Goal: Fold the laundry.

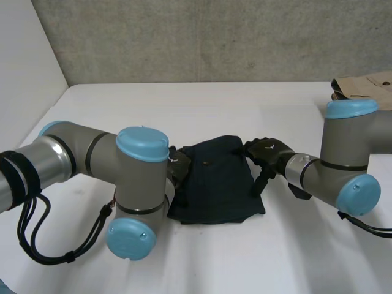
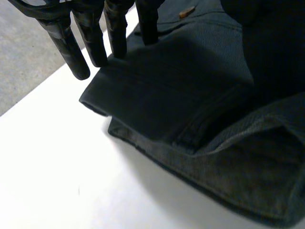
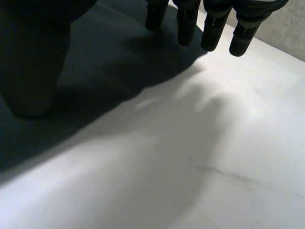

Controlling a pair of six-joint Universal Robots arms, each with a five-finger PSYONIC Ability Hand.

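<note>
A dark navy garment (image 1: 217, 180) lies folded into a rough square in the middle of the white table (image 1: 184, 110). My left hand (image 1: 179, 166) sits at the garment's left edge. In the left wrist view its fingers (image 2: 64, 40) are straight and spread just over the folded edge of the garment (image 2: 190, 109), gripping nothing. My right hand (image 1: 266, 153) is at the garment's upper right corner. Its fingers (image 3: 217, 28) are straight above the edge of the cloth (image 3: 109, 62), and its thumb (image 3: 33, 71) hangs over the cloth, apart from them.
A stack of folded clothes (image 1: 367, 86) lies at the table's back right corner, behind my right arm. A grey wall runs along the far edge. Bare table surrounds the garment on all sides.
</note>
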